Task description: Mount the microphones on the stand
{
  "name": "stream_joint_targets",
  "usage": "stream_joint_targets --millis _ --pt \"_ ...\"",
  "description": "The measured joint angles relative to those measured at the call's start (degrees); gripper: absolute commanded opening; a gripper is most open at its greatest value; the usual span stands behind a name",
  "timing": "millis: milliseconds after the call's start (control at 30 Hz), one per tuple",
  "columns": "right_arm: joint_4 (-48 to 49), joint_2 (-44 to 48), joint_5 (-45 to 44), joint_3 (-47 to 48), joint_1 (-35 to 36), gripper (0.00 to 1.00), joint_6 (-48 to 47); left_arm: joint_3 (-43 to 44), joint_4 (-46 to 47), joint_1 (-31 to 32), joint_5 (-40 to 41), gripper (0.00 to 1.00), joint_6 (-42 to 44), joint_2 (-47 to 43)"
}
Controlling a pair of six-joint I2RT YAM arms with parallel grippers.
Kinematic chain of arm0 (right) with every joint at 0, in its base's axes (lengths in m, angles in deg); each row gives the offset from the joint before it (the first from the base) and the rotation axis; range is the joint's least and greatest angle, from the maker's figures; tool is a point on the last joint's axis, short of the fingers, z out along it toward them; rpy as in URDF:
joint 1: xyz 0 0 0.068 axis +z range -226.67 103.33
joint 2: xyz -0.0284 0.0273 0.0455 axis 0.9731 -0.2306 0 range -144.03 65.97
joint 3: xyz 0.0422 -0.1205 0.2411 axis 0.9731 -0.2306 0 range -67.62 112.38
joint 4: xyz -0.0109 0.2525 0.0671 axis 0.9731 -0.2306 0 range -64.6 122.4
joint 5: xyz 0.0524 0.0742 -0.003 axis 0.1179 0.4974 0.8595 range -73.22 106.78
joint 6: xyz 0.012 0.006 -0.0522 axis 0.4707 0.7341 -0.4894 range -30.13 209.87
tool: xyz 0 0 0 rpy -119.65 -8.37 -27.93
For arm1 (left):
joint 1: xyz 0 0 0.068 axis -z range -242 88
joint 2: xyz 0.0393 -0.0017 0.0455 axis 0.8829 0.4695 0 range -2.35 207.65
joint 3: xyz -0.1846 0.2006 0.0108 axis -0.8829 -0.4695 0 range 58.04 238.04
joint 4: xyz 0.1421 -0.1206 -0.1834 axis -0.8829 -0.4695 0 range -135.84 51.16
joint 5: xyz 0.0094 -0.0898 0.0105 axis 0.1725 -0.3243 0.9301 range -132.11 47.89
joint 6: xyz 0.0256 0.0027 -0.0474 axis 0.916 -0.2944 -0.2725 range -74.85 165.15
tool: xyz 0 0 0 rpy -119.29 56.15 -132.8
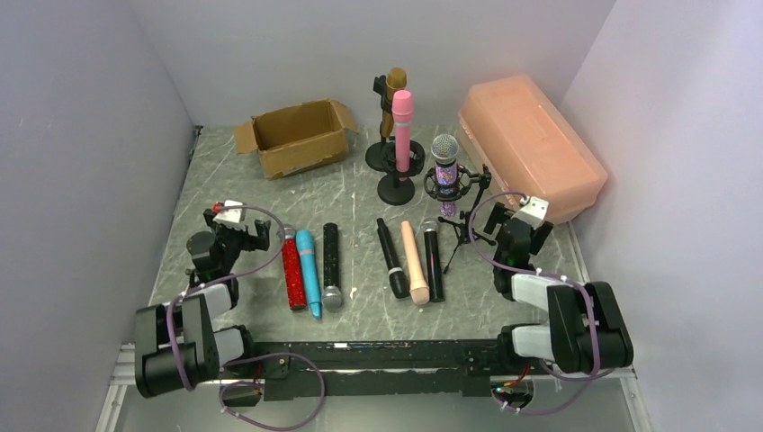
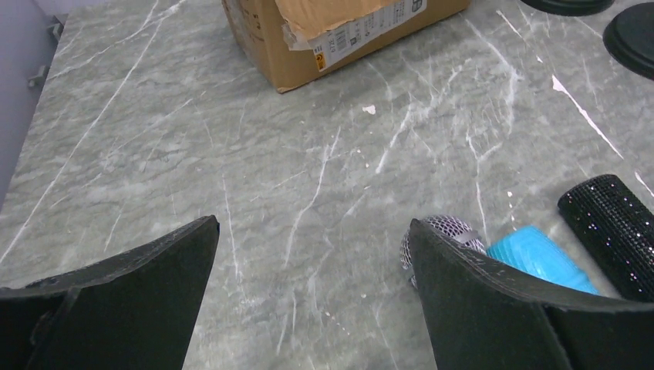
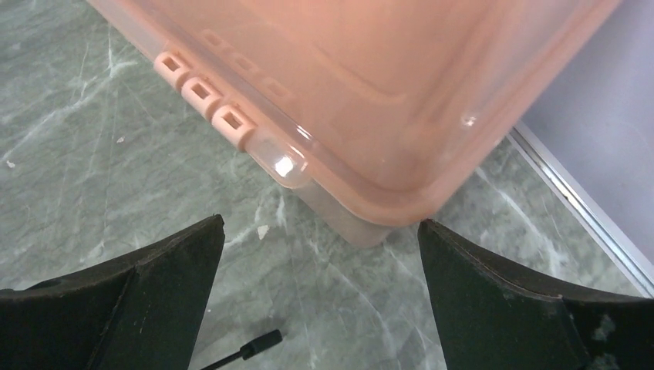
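Observation:
Three microphones stand in stands at the back: a gold one [image 1: 396,83], a pink one [image 1: 402,121], and a purple glitter one [image 1: 444,171] in a tripod stand [image 1: 461,229]. Lying in a row on the table are a red glitter microphone [image 1: 292,273], a blue one [image 1: 309,270], a black glitter one [image 1: 331,265], a plain black one [image 1: 392,256], a peach one [image 1: 415,263] and another black one [image 1: 433,263]. My left gripper [image 1: 245,236] [image 2: 312,231] hangs open left of the row; a mesh head [image 2: 451,229] shows beside its right finger. My right gripper [image 1: 524,236] [image 3: 320,231] is open and empty.
An open cardboard box [image 1: 297,135] [image 2: 339,31] sits at the back left. A closed orange plastic box [image 1: 531,144] [image 3: 385,92] lies at the back right, its corner just ahead of my right gripper. A tripod leg tip [image 3: 258,345] lies near the right gripper's left finger. Walls close in on both sides.

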Motion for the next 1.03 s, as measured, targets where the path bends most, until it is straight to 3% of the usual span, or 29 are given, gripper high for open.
stream_joint_targets --millis 267,400,600,1033 --pt "15.6 -9.8 2.6 -1.9 -0.7 1.0 -4.7 -1.6 15.7 0.5 -0.4 0.99 -3.4 8.5" --pt "18.9 -14.0 3.9 -2.4 -0.8 1.0 -6.0 -6.2 27.3 5.3 2.5 0.99 -2.1 12.3" --pt "18.2 -14.2 5.8 -1.9 -2.4 1.0 -6.0 1.3 16.4 8.1 10.7 0.99 -2.2 12.0" --pt "18.1 -14.1 5.9 -1.9 -2.5 1.0 -6.0 2.5 12.3 9.1 15.2 0.99 -2.2 11.4"
